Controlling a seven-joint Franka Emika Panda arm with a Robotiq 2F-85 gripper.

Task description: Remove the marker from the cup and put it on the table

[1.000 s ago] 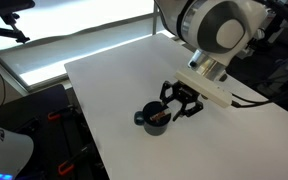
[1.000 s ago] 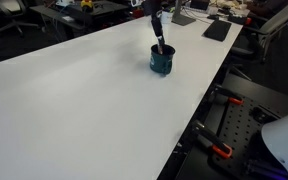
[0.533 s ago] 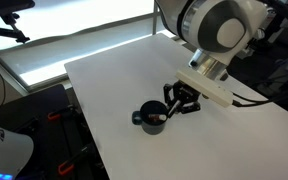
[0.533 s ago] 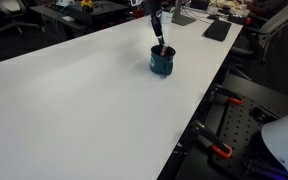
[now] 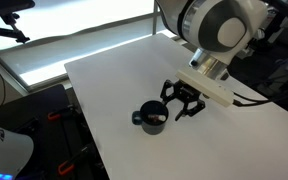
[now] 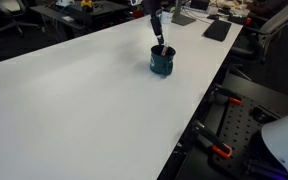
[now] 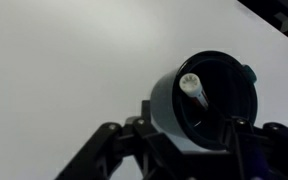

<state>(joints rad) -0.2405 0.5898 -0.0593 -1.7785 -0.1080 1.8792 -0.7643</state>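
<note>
Table (image 5: 114, 70): the wide white top fills most of both exterior views.

Arm (image 5: 219, 28): you have it reaching in from the far edge of the table. The big grey joint sits high, and the wrist is bent down and angled toward the cup.

Gripper (image 5: 178, 107): you have it low over the table, just beside and above the cup's rim and tilted rather than straight down. The fingers are spread and pinch nothing. In the wrist view the dark finger links frame the lower edge of the picture, and the cup sits between and beyond them. From these angles you cannot tell whether a fingertip brushes the rim.

Cup (image 5: 150, 119): the dark mug stands upright on the table, nearer one long edge. Its handle shows on the side away from the gripper in an exterior view.

Marker (image 7: 195, 90): it is inside the cup, leaning against the inner wall. The pale end points up, and the shaft runs down into the dark interior. It shows as a reddish speck in the mouth of the cup in an exterior view (image 5: 157, 118).
</note>
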